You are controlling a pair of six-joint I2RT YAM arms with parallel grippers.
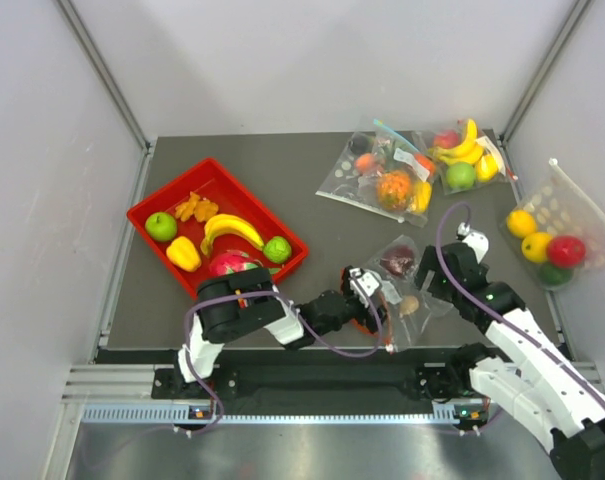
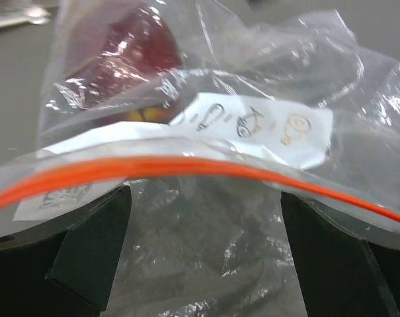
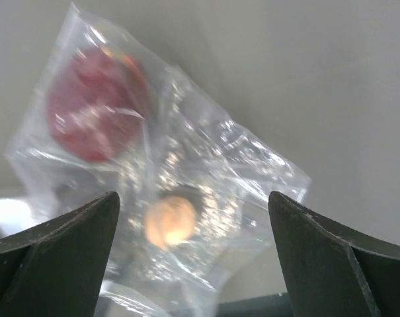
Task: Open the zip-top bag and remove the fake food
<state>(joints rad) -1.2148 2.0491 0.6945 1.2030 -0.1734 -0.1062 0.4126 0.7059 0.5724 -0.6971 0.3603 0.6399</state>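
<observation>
Zip-top bag (image 1: 407, 285) near counter's (image 1: 322, 240) front edge, right of centre; dark red piece (image 1: 397, 262), beige piece (image 1: 410, 305) inside. Left gripper (image 2: 205, 224) wide at orange zip strip (image 2: 186, 165); right gripper (image 3: 194, 218) wide over bag. Red tray (image 1: 244, 205) at left edge holds green apple, cabbage, banana (image 1: 232, 228).

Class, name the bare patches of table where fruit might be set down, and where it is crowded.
Free: the table's back strip behind the red tray; the middle between tray and zip-top bag. Crowded: back right, around the blue-zip bag and banana bag; front, where left end effector and right end effector flank it.
</observation>
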